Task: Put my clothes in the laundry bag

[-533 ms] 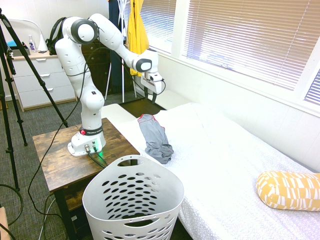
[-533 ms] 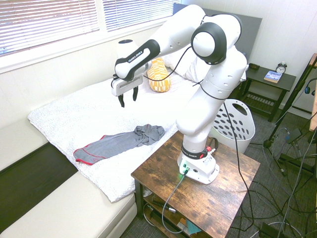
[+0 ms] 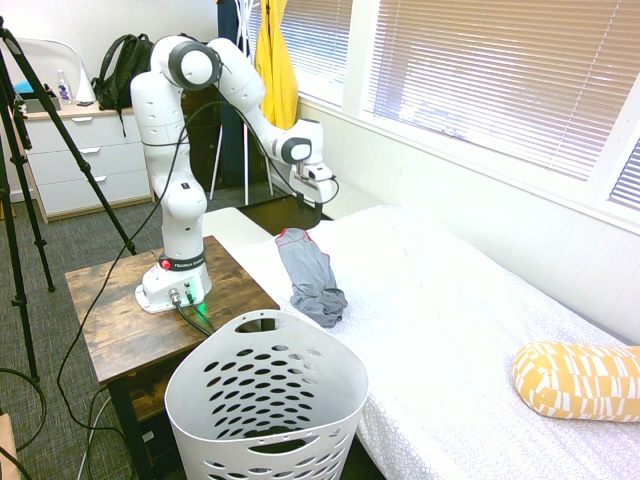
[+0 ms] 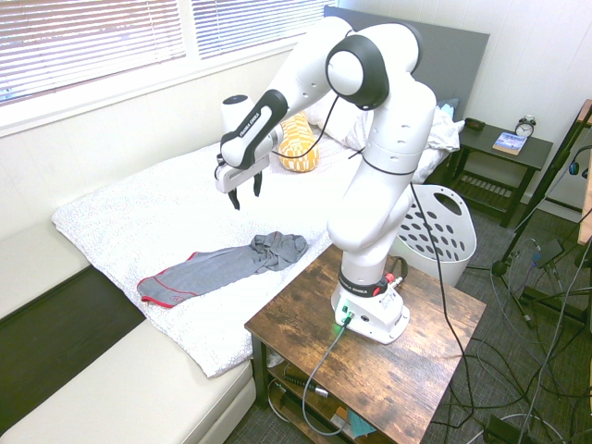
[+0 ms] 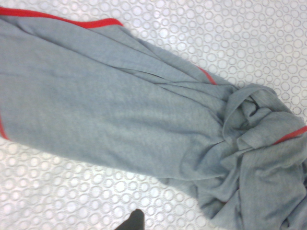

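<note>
Gripper (image 4: pixel 247 192) spread wide and empty, it hovers above the bed; closing on the grey red-edged garment's (image 4: pixel 222 267) flat part, its fingers might slip off.

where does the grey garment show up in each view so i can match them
First exterior view: the grey garment lies mid-picture, just above the laundry basket.
Second exterior view: left of centre, below the gripper.
Wrist view: spans the picture from left edge to lower right.
Shared landmark: its red edging.
</note>
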Robot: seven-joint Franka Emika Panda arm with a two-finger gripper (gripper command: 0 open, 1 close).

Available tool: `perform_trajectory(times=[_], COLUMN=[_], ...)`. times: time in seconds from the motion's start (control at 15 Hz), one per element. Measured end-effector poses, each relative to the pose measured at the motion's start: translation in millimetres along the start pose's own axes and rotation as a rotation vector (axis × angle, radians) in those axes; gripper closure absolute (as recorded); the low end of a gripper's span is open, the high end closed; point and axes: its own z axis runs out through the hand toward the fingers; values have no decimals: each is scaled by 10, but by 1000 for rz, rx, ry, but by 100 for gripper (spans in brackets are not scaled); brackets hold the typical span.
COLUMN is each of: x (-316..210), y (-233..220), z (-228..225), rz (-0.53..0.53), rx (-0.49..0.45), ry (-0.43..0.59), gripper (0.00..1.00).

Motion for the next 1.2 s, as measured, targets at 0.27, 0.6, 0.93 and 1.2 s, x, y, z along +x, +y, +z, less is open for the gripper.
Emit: perform_trajectory(times=[0.27,0.6,0.93,1.2], x=[424,929,1212,1238], y=[171,161,155,169], z=[869,1732,2303,2523], rz=[-3,32,55,25], rx=[-43,-64,-85,-130], ry=[-15,-60,-137,-245], gripper=[0,0,0,0])
